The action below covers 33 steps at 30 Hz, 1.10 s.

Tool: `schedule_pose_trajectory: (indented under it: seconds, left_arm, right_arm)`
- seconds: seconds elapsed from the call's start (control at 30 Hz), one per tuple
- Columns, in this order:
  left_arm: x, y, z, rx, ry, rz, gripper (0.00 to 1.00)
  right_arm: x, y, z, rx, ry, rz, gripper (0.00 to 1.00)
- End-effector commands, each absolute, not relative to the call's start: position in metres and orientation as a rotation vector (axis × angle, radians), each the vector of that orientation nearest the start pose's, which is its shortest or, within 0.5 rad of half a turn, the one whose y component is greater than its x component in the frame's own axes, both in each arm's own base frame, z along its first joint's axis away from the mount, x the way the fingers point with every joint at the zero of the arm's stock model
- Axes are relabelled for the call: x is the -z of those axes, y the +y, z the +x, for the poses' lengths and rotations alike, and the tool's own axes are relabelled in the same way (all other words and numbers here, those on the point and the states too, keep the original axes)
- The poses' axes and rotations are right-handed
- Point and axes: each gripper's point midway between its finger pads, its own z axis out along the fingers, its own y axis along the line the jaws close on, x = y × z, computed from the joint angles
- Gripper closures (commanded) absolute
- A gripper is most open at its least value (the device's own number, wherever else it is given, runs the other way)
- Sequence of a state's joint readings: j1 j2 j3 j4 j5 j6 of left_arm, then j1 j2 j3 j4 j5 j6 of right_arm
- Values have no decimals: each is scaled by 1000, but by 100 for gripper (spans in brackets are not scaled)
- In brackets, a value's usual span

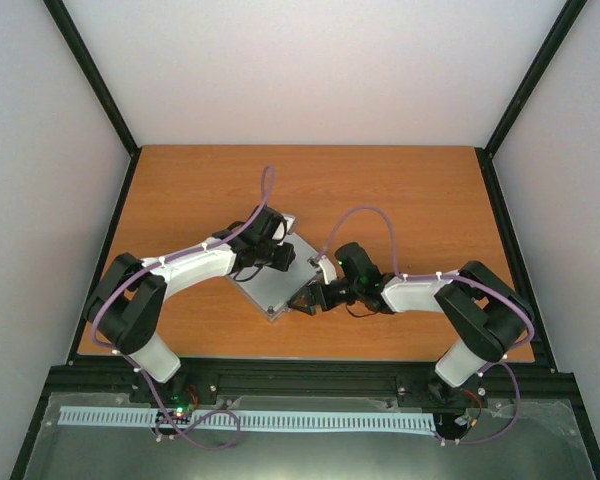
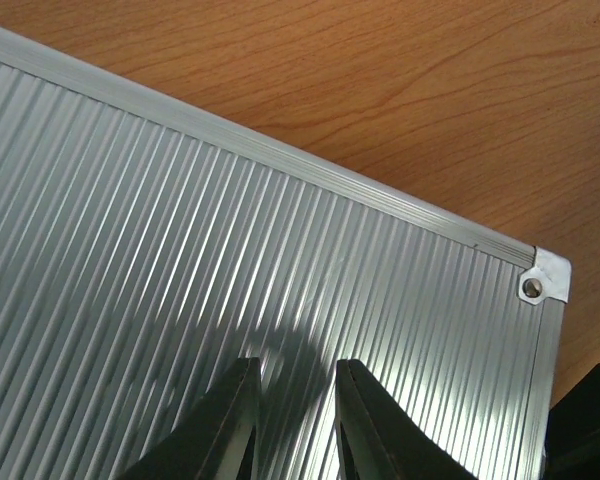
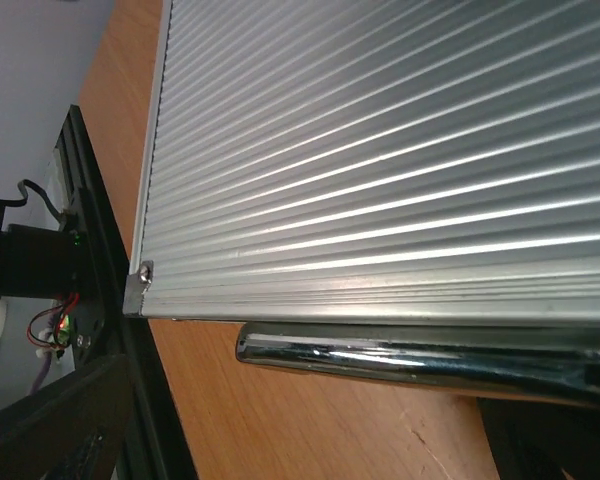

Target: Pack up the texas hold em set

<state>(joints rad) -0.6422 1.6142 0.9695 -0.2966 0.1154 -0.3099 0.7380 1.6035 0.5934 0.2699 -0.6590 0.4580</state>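
Middle of the worktop (image 1: 410, 200): a small silver case (image 1: 278, 283) lies flat with its lid shut, turned so its corners point diagonally across the wood.
Case surface: ribbed aluminium with fine parallel grooves, a smooth metal border, and a riveted corner piece (image 2: 532, 288).
Case contents: hidden, since the lid is down; no chips, buttons or cards show anywhere.
Left hand (image 2: 295, 372): over the far-left part of the case, its two dark fingers pointing at the ribbed lid. They are almost together, with only a narrow strip of lid showing between them, and they grasp nothing. Whether the tips touch the lid cannot be told.
Right hand (image 1: 307, 298): at the near-right edge of the case, low by the wood, fingers spread wide and released.
Handle (image 3: 410, 360): a shiny chrome bar along that near-right edge of the case, just outside the border. From the right wrist it runs across the gap between the spread fingers, and neither finger visibly presses on it.
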Motion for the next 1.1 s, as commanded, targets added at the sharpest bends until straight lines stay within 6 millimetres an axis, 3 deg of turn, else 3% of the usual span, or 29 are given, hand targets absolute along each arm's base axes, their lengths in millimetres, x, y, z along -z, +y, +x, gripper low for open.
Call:
schedule_pose_trajectory:
  seconds: [0.0, 0.57, 0.87, 1.07]
  left_arm:
    - [-41, -237, 285, 416, 2710, 494, 77]
    - [-39, -238, 285, 420, 2715, 499, 77]
    - [-38, -239, 286, 419, 2716, 504, 77]
    - [-35, -237, 284, 414, 2724, 503, 77]
  right_arm:
    - [-94, 341, 193, -1431, 2306, -782, 4]
    - [-111, 345, 194, -1448, 2278, -772, 4]
    - [-93, 356, 187, -1483, 2317, -786, 4]
    - [-98, 361, 186, -1480, 2300, -804, 4]
